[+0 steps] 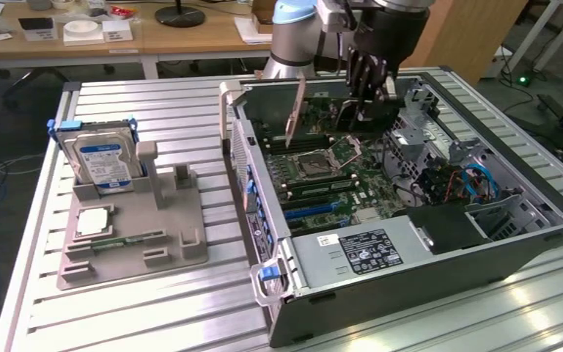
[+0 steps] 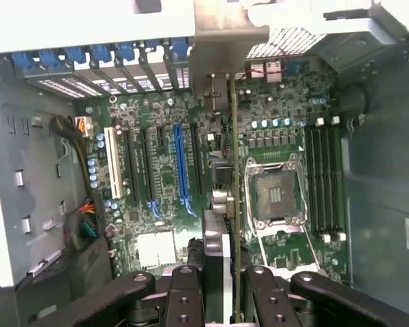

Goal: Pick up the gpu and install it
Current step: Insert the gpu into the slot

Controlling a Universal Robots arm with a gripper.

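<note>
Black gripper fingers are seen closest to the wrist camera, and between them the gpu is pinched edge-on. The gripper is pressed onto the card from both sides. From this view the gpu is reduced to a thin line with a greenish-gold edge. A dark block is carried on one face, and a silvery metal bracket is fixed at the far end, by the case's rear wall. Beneath it the motherboard is laid out. A long blue slot is seen to one side of the card and the CPU socket to the other. Whether the card's lower edge is touching a slot cannot be told.

What is hidden there is supplied by the exterior view. The gripper is seen reaching down into the open computer case, with the gpu held upright over the board — its black face and pale bracket edge are visible. On the exterior view's left, a grey holder is stood on the slatted table. A hard drive with a blue-white label and a green memory stick are kept in it — well apart from the case.
</note>
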